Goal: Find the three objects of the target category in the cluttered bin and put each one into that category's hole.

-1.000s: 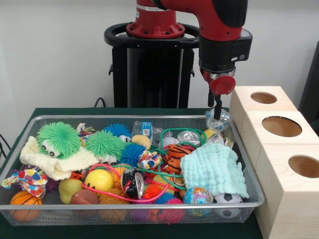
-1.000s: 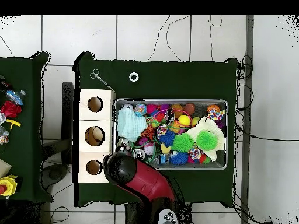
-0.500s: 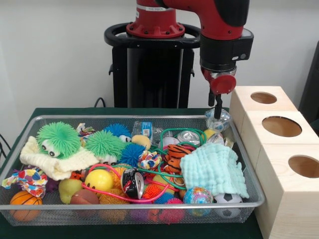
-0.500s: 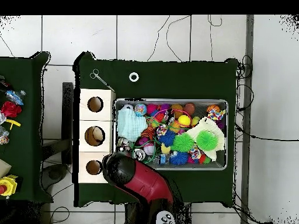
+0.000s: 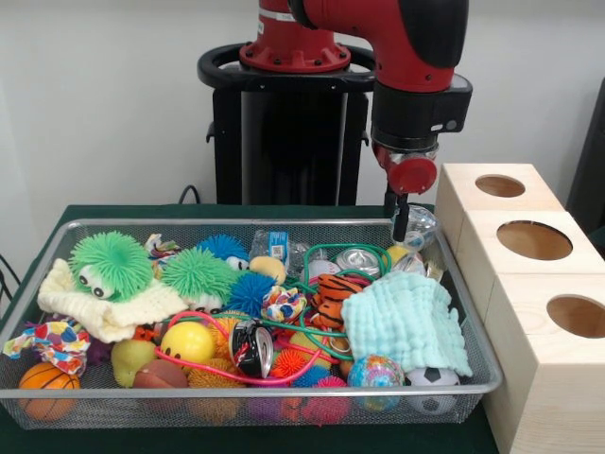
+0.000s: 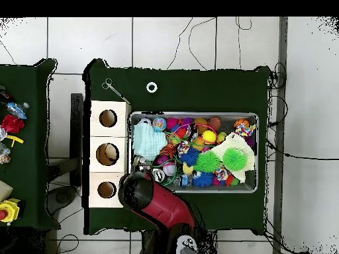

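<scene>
My gripper [image 5: 401, 227] hangs low over the wire bin's [image 5: 38, 284] far right corner, right beside a crumpled clear plastic bottle [image 5: 421, 223]; whether it touches the bottle I cannot tell. Just left of it a silver can [image 5: 357, 259] lies among green cord. A second can, black and red [image 5: 251, 346], lies near the bin's front. Three wooden boxes stand to the right, each with one round hole [image 5: 500, 185] [image 5: 534, 239] [image 5: 577, 315]. From overhead the red arm [image 6: 155, 202] covers the gripper at the bin's [image 6: 255, 152] lower left corner, next to the boxes [image 6: 108, 137].
The bin is crowded with spiky green balls [image 5: 112, 263], a pale blue cloth [image 5: 406, 320], a striped tiger toy [image 5: 336, 295], a yellow ball [image 5: 187, 341], a basketball [image 5: 45, 383] and a small football [image 5: 433, 383]. Another table with toys [image 6: 10, 126] shows at the overhead view's left.
The gripper has shifted a little left and dropped slightly, closer to the clear bottle. Nothing in the bin has moved.
</scene>
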